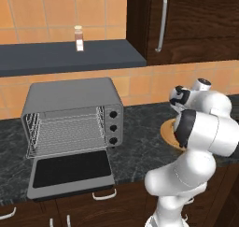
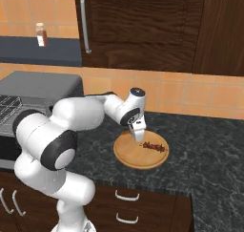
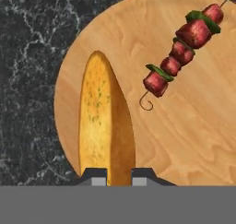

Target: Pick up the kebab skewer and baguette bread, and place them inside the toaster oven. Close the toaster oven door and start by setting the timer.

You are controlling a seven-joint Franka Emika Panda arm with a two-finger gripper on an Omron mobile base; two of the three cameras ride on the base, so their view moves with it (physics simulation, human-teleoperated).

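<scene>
Pinching the baguette bread (image 3: 103, 126) at six o'clock, our gripper (image 3: 120, 176) should lift straight, missing the kebab skewer (image 3: 182, 50) at two o'clock.

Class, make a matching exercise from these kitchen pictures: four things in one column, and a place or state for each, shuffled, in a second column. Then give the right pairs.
1. baguette bread
2. kebab skewer
3. toaster oven door
4. bottle

A. folded down open
B. on the shelf above the counter
C. between the tips of the gripper
D. lying free on the round board

Pairs: 1-C, 2-D, 3-A, 4-B
</scene>
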